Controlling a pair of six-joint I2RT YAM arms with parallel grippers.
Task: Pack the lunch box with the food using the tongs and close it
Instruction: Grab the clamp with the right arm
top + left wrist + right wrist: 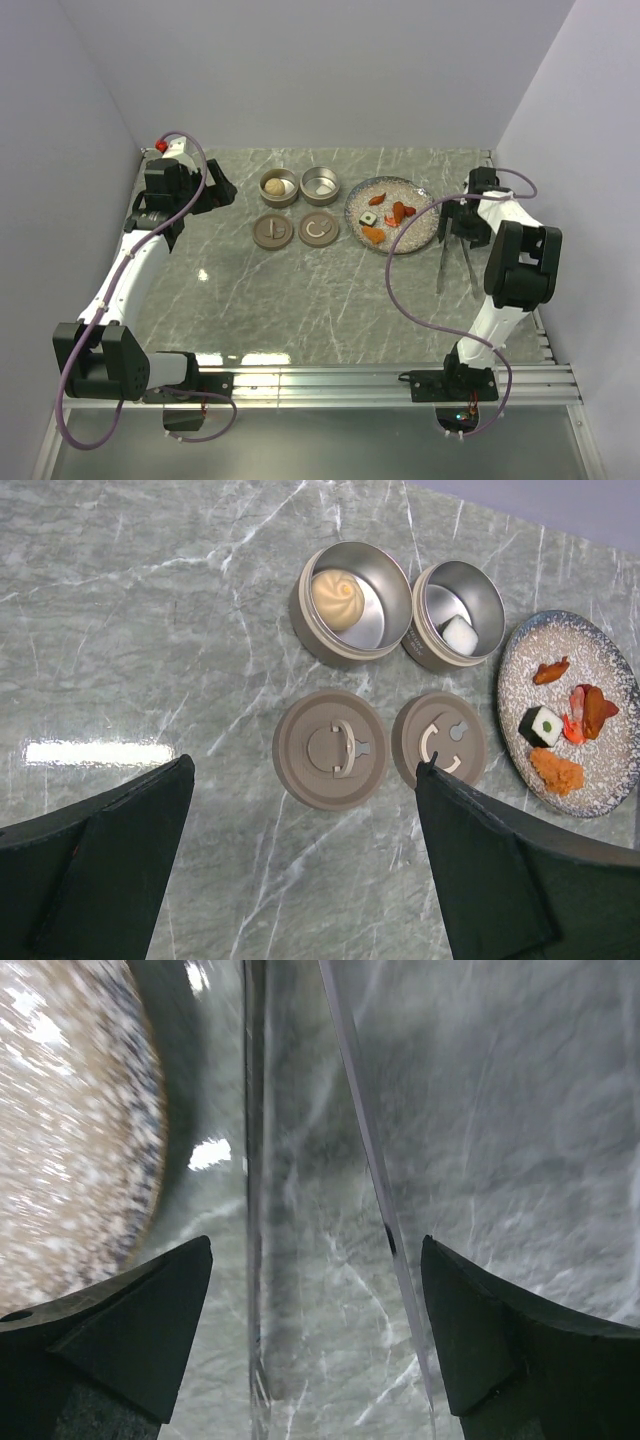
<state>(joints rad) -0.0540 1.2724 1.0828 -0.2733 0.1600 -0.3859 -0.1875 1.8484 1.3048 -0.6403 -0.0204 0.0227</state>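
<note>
Two wide-spread fingers (100, 870) show the left end effector (218, 186) to be released, with nothing held. It is poised at the far left of the worktop (300, 300), well apart from the food.

Just to its right, the lunch box is seen as two open tins. A beige bun (338, 598) is lodged in the left tin (303, 620), and a white cube (460, 635) in the right tin (424, 652). The lids (330, 750) are laid flat on the worktop in front of the tins and are not yet fitted.

Further right, the rest of the food is carried by the speckled plate (525, 665): orange-red bits (592, 710) and a dark block (542, 725).

Just beside the plate's right edge, the tongs (256, 1160) are laid flat on the worktop with their arms splayed. They are straddled by the right end effector (315, 1245), which is spread wide. Neither arm appears to be touched by it, so nothing is grasped.

Packing is judged to be partly done, and the step in hand is taken to be the grasping of the tongs. For that, the right end effector would need to be lowered and closed across both arms, gently enough that some spring is left in them. The thin metal lying flush on the stone could easily be missed or pushed aside. Only then could the tongs be carried left to the plate.
</note>
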